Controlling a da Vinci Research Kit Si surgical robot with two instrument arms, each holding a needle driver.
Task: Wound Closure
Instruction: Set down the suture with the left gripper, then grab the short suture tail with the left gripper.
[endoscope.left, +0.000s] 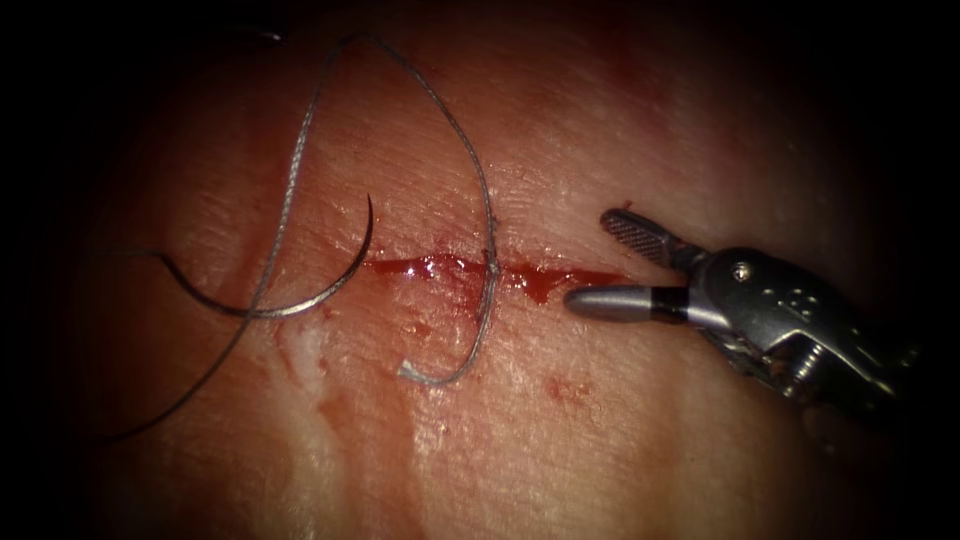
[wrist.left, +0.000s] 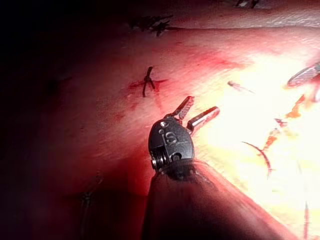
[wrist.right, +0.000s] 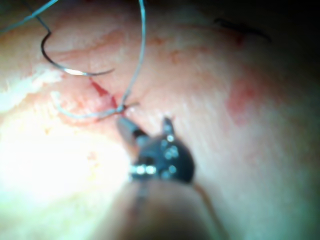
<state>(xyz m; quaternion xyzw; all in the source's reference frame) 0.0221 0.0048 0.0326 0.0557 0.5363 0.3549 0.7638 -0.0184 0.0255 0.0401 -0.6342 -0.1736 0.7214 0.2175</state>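
Right tool (endoscope.left: 590, 262) sits at the cut's (endoscope.left: 470, 268) right end, jaws spread wide, holding nothing. Left tool (wrist.left: 199, 111) is open and empty too. The needle (endoscope.left: 300, 290) lies loose on the tissue (endoscope.left: 560, 440) left of the cut, with thread (endoscope.left: 470, 170) crossing the red fluid (endoscope.left: 535, 282).

Dark vignetted edges ring the tissue (endoscope.left: 560, 450), wet glare glints along the cut (endoscope.left: 470, 268).

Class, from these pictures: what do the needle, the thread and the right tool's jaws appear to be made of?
Needle: probably polished steel; thin, curved, glinting, lying free on the tissue left of the stitch.
Thread: seemingly braided fibre; grey, matte, twisted texture, passing through the cut.
Right hand: metal; satin sheen, one open jaw cross-hatched, holding nothing.
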